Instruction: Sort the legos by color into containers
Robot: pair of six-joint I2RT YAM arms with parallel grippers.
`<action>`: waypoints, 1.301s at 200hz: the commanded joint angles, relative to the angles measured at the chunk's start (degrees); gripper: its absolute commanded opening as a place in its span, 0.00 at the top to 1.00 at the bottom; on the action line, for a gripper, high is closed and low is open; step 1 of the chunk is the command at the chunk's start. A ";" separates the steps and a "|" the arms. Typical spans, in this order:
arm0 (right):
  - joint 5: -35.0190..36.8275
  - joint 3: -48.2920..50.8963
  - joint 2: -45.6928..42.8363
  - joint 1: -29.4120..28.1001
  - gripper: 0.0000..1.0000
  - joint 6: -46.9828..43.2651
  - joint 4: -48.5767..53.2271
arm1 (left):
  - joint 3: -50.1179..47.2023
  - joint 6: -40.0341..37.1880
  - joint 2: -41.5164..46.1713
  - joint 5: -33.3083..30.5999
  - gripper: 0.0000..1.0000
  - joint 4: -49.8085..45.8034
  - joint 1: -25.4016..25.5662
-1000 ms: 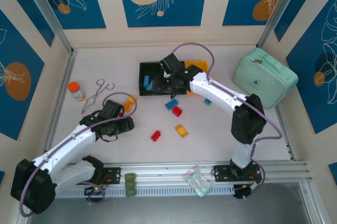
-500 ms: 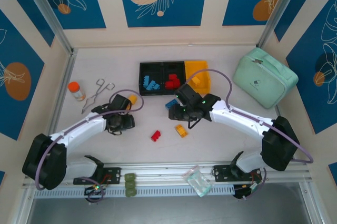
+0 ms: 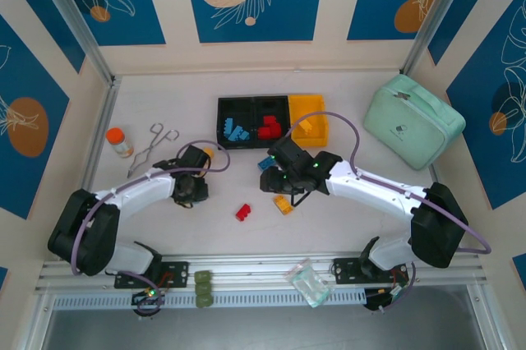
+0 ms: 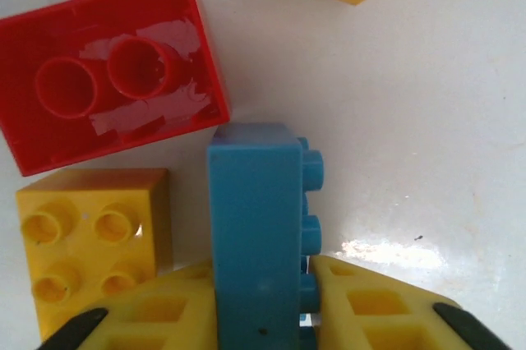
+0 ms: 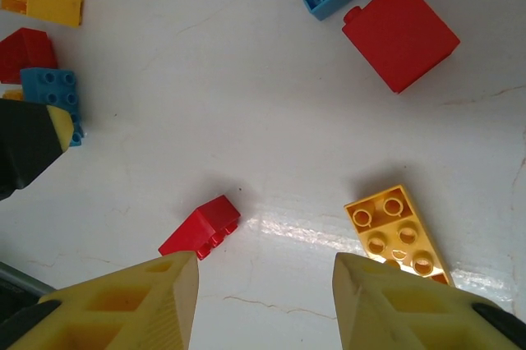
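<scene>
Left pincer (image 4: 263, 292): the yellow fingers are clamped on a blue brick (image 4: 259, 218). The brick lies on its side on the white table (image 4: 411, 120), forward and left of the row of bins (image 3: 253, 99). Its long axis runs straight out from the pincer, and its studs face sideways, to the right in the wrist view. The plastic is smooth and glossy, with square edges.

Just beside it are two more bricks. A red brick (image 4: 111, 71) lies upside down, its hollow underside showing two round tubes. A square yellow brick (image 4: 90, 231) has four studs facing up.

Right pincer (image 5: 263, 276): the fingers are apart and hold nothing. It hangs over the table forward of the row of bins, between a small red brick (image 5: 201, 228) and an oblong yellow brick (image 5: 399, 235). The oblong brick has its studs up and lies diagonally.
</scene>
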State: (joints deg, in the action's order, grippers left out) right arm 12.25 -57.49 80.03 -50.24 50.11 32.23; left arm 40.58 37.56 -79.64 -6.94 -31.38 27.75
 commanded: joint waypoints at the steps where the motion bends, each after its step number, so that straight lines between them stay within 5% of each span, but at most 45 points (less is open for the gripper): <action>1: 1.02 0.75 -1.57 -0.84 0.53 1.56 0.09 | 1.51 -0.84 -0.81 -0.07 0.80 0.53 -0.66; 112: 0.56 6.09 -8.62 -1.73 0.53 1.91 -2.47 | 11.34 -2.05 -1.04 4.82 0.87 -1.22 2.34; 260: 2.60 10.57 -15.92 -1.63 0.54 4.65 -2.16 | 46.48 -8.62 -27.30 7.13 0.89 -5.17 1.81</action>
State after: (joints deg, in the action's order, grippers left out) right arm 13.76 -47.09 64.71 -51.79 54.06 29.98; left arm 81.19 31.27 -102.52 -1.28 -34.06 30.72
